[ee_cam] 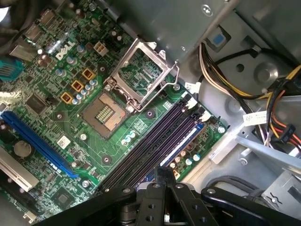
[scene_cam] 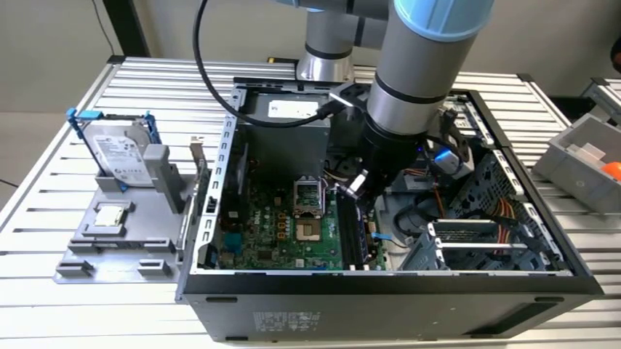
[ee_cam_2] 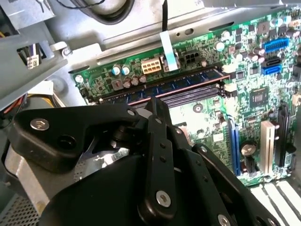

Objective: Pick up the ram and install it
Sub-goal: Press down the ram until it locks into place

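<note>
The ram (ee_cam_2: 188, 84) is a thin dark blue stick lying along the outermost of the black memory slots (ee_cam: 155, 146) on the green motherboard, and its blue edge (ee_cam: 181, 142) runs between the white end clips. My gripper (scene_cam: 357, 187) reaches down inside the open computer case, directly over the slots. In both wrist views its black fingers are pressed together with nothing visible between them. The tip (ee_cam: 162, 173) hovers at one end of the slot row. In the second wrist view the gripper (ee_cam_2: 157, 102) stands just beside the stick. I cannot tell whether it touches the stick.
The open processor socket (ee_cam: 106, 113) lies beside the slots. Cable bundles (ee_cam: 263, 122) and drive cage metal crowd the case's far side. Left of the case (scene_cam: 388, 287), a grey holder carries a hard drive in a blue frame (scene_cam: 121, 153) and a silver processor chip (scene_cam: 110, 216). A grey bin (scene_cam: 582, 156) sits right.
</note>
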